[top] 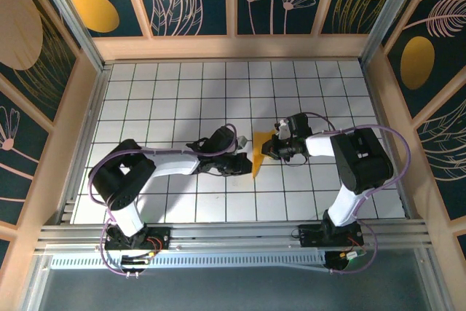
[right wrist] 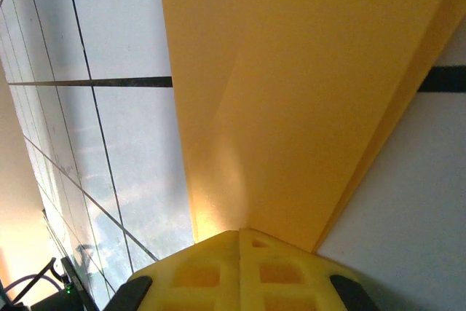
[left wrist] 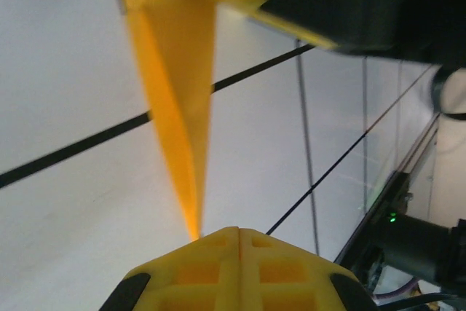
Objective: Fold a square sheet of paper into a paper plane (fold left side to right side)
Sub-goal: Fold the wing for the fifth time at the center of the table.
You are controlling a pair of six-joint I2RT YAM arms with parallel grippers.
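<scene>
The yellow-orange sheet of paper (top: 255,159) lies mid-table, folded into a narrow pointed paper-plane shape. In the left wrist view the paper (left wrist: 175,92) tapers to a point right at my left gripper (left wrist: 239,229). That gripper is shut, and the point lies just beside the seam of its jaws, not between them. In the top view my left gripper (top: 242,163) is at the paper's left edge. My right gripper (top: 267,148) is shut at the wide end. Its closed tips (right wrist: 240,231) rest on the flat folded paper (right wrist: 306,71), which spreads out past both fingers.
White gridded tabletop (top: 182,92) stretches behind and to both sides of the paper. Wooden walls (top: 233,47) enclose it at the back and sides. A metal rail (top: 233,234) with the arm bases runs along the near edge.
</scene>
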